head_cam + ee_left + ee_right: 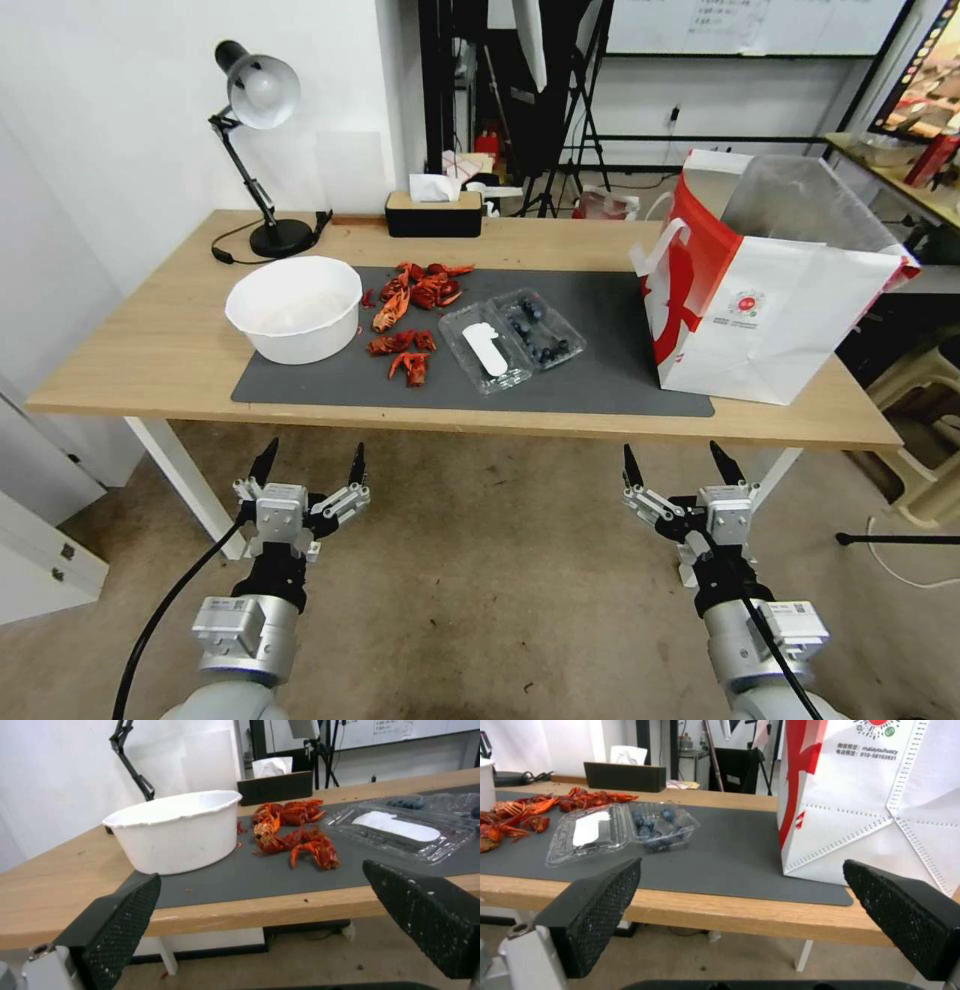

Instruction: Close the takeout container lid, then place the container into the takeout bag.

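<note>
I see the container (541,335) lying open on the grey mat (620,380), blueberries inside, its lid (485,349) flat beside it, label up. Crayfish (410,320) and a white bowl (295,306) lie to its left; the bag (770,290) stands open on the right. My left gripper (310,470) and right gripper (678,462) hang before the table (150,350), fingers wide.
</note>
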Available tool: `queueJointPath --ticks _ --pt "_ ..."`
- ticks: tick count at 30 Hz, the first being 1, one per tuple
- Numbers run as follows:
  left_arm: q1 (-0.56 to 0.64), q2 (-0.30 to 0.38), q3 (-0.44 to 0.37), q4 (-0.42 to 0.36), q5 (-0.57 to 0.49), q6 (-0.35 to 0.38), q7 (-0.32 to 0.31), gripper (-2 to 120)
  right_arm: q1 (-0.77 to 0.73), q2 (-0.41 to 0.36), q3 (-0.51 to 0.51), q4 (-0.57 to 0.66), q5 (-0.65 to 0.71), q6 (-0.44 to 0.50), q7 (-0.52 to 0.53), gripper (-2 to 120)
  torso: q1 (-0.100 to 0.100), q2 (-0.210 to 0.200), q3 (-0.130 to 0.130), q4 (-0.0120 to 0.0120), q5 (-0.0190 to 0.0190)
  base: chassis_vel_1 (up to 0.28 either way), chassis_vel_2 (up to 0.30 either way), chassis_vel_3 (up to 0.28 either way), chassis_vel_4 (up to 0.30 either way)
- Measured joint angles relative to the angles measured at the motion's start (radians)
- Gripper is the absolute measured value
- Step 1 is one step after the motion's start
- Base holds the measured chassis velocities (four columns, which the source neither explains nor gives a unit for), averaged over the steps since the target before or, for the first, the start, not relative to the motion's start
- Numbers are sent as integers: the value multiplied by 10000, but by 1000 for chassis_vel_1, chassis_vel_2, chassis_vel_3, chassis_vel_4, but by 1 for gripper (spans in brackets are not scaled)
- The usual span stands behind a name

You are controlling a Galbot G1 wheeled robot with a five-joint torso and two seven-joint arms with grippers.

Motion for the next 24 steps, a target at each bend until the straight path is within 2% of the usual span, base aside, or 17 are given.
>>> queueJointPath --ticks 3,5,6,7,9,10,12,13,14,16,17,24 --pt "-13 210 209 -453 -733 720 -554 100 -32 -116 -53 171 68 -359 0 100 0 0 0 0 2 0 0 0 0" --pt "-16 264 265 -573 -933 918 -706 100 -48 -168 -72 254 108 -528 0 100 0 0 0 -1 1 0 0 0 0" --pt "-29 462 469 -996 -1628 1604 -1229 100 -112 -368 -171 571 257 -1198 0 100 0 0 0 0 1 0 0 0 0" --pt "-29 462 469 -996 -1628 1604 -1229 100 -112 -368 -171 571 257 -1198 0 100 0 0 0 0 1 0 0 0 0" --pt "-46 724 743 -1547 -2542 2515 -1921 100 -198 -639 -300 998 455 -2093 0 100 0 0 0 1 -1 0 0 0 0" --pt "-46 724 743 -1547 -2542 2515 -1921 100 -198 -639 -300 998 455 -2093 0 100 0 0 0 1 -1 0 0 0 0" --pt "-62 922 942 -1928 -3241 3201 -2446 100 -259 -841 -396 1307 600 -2749 0 100 0 1 -1 0 3 0 0 0 0" --pt "-62 922 942 -1928 -3241 3201 -2446 100 -259 -841 -396 1307 600 -2749 0 100 0 1 -1 0 3 0 0 0 0" --pt "-75 1027 1067 -1991 -3637 3572 -2713 100 -299 -964 -457 1499 692 -3162 0 100 0 0 0 1 3 0 0 0 0" --pt "-157 1037 1221 -2040 -3899 3702 -2760 100 -328 -1210 -572 1852 923 -3829 4 100 0 1 0 -4 -2 0 0 0 0" --pt "-169 1036 1252 -2040 -3939 3714 -2754 100 -291 -1300 -615 1955 1057 -3969 17 100 -1 1 0 1 -1 0 0 0 0" --pt "-177 1021 1257 -2040 -3933 3710 -2690 100 -178 -1385 -625 1995 1257 -4026 74 100 0 1 0 0 0 0 0 0 0"
